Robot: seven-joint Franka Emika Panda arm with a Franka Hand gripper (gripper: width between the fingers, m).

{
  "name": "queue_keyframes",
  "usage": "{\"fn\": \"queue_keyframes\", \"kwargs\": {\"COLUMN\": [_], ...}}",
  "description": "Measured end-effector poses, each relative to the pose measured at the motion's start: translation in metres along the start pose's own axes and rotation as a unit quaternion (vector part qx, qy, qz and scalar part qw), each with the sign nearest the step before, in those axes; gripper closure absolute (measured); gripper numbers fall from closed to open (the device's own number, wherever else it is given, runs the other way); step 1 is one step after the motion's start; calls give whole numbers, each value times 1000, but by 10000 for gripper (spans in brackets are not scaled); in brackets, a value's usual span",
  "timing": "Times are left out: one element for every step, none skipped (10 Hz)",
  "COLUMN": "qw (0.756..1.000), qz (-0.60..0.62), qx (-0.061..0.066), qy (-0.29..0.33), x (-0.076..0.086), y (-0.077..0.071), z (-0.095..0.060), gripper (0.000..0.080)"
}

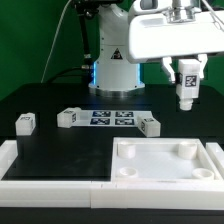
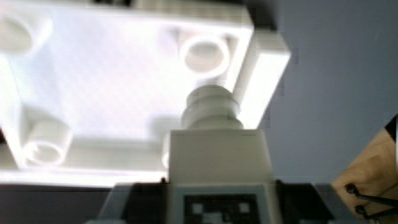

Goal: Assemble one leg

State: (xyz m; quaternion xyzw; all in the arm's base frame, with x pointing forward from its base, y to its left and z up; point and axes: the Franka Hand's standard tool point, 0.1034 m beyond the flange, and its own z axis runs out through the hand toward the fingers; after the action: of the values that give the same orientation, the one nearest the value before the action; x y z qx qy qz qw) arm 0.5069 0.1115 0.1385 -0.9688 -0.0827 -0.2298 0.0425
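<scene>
My gripper [image 1: 187, 72] is shut on a leg [image 1: 187, 84], a small white peg with black-and-white tags, and holds it upright in the air above the far right part of the white square tabletop [image 1: 165, 172]. In the wrist view the held leg [image 2: 217, 130] points its threaded end toward a round corner socket [image 2: 206, 50] of the tabletop [image 2: 107, 85], a little short of it. Black fingers [image 2: 143, 196] flank the leg's tagged face. Three more legs lie on the black table: one at the exterior view's left [image 1: 25, 122], one [image 1: 69, 117] and one [image 1: 149, 125] beside the marker board.
The marker board [image 1: 111, 118] lies flat at the middle of the black table. A white rail [image 1: 50, 185] runs along the front edge at the exterior view's left. The robot base [image 1: 115, 60] stands behind the board.
</scene>
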Motion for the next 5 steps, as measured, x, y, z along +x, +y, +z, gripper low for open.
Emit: {"fn": "queue_keyframes", "kwargs": {"qw": [1000,1000,1000,1000,1000], "qz": [-6,-10,-12,-12,-12], "qx": [1,3,5,5,5], "qy": [-1,-3,-3,-3,-4], "x": [13,27,34,32,31], "y": [2,2,0,0,0], "z": [7,13,14,14,15], "gripper": [511,511,511,511,511]}}
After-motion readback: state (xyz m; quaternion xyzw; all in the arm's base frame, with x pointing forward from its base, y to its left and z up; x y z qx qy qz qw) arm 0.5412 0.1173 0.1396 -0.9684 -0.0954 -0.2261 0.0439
